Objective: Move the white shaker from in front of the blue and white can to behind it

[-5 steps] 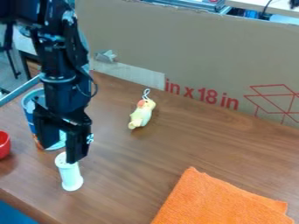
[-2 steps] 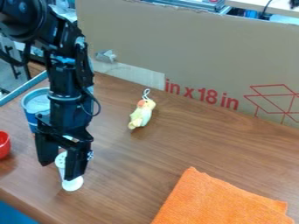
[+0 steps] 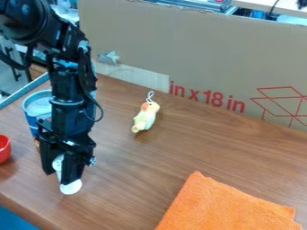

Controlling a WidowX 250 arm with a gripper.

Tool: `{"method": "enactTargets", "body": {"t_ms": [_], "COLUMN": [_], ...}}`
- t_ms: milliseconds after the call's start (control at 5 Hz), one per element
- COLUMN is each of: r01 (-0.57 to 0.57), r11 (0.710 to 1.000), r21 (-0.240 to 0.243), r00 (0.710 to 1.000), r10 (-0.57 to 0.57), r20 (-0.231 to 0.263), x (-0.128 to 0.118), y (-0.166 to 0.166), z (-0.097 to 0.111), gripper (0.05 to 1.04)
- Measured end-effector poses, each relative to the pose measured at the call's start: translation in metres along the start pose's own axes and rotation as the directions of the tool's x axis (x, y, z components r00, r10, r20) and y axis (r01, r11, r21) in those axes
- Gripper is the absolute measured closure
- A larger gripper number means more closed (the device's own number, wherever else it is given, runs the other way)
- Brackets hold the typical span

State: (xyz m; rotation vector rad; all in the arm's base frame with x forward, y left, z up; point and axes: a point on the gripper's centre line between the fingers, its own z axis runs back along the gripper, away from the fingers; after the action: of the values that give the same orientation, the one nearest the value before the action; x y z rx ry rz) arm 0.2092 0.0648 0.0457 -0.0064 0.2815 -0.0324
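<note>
At the lower left, the black gripper (image 3: 58, 175) points down, shut on a white shaker-like bottle (image 3: 71, 187). One finger is on each side of the bottle's upper part, and its round base shows below them, at the tabletop. Part of the bottle is hidden behind the right finger. Just behind the arm stands a blue can or tub (image 3: 36, 106) with a pale top, partly covered by the arm.
A red cup or bowl (image 3: 4, 148) sits at the left edge. A yellow bird toy (image 3: 145, 117) lies near the middle of the wooden table (image 3: 162, 157). An orange cloth (image 3: 225, 206) is at lower right, and a cardboard panel (image 3: 198, 58) stands along the back.
The gripper came down around the white bottle, and its fingers closed on it. The bottle has shifted slightly left. The toy, cloth and red cup have not moved.
</note>
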Motion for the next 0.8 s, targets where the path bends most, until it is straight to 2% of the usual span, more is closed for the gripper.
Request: {"method": "enactTargets", "body": {"t_ms": [200,400,600,800], "r01": [0.045,0.097,0.087,0.027], "r11": [0.999,0.994,0.992,0.996], "r21": [-0.010,0.054,0.091,0.080], "r00": [0.999,0.992,0.973,0.951], "r10": [-0.045,-0.101,-0.105,-0.051], "r20": [-0.005,0.077,0.207,0.304], "x": [-0.002,0.002,0.014,0.033], "y": [-0.008,-0.018,-0.014,0.011], "z": [0.006,0.054,0.107,0.152], "gripper": [0.488,0.488,0.488,0.488]}}
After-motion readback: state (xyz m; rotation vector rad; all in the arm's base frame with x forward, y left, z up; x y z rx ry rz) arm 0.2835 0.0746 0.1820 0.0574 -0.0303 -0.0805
